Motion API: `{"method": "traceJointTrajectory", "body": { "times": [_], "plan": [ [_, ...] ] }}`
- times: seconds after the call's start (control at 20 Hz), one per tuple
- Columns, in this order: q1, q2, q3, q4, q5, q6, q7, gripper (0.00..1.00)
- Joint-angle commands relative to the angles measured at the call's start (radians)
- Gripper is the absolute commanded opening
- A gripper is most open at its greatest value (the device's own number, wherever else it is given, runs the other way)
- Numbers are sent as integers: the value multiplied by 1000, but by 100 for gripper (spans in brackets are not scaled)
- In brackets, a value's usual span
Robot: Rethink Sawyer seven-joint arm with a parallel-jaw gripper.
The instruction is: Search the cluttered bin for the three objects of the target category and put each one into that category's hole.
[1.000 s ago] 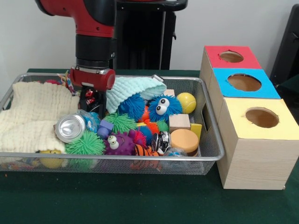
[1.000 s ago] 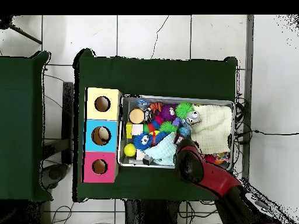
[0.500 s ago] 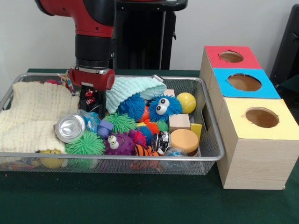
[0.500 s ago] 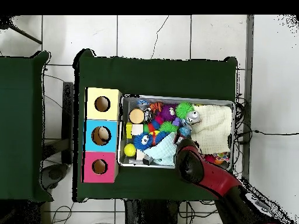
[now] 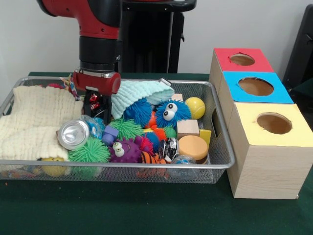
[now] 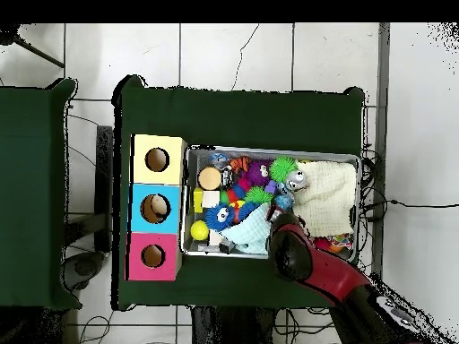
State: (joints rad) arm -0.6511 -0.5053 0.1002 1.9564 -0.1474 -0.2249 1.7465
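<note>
Toward the table's left edge, the wire mesh bin [image 5: 222,147] holds a cream knitted cloth [image 5: 34,120]; just right, the black jaws [image 5: 96,108] sit among toys, open. Any target lies in that clutter, unidentified, so crowded spiky balls [image 5: 90,152] could snag; the three-coloured hole box [image 5: 266,147] stands rightmost.

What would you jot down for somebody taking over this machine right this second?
Gripper: down inside the wire bin beside the mint knitted cloth; open.
Bin is full: spiky balls, blue googly-eyed ball, silver can, wooden blocks, yellow ball.
Red box, blue box, yellow box: nothing seen in their holes.
Left: apparently all three target objects.
</note>
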Motion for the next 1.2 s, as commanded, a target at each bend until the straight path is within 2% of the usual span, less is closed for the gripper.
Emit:
{"method": "traceJointTrajectory", "body": {
  "times": [0.05, 0.35, 0.95, 1.2],
  "plan": [
    [7, 40, 32, -50, -10, -64, 176, 100],
    [-3, 58, 52, -45, -7, -94, 202, 100],
    [-132, 62, 176, 20, -55, -107, 242, 100],
    [-128, 64, 172, 16, -45, -110, 228, 100]
  ]
}}
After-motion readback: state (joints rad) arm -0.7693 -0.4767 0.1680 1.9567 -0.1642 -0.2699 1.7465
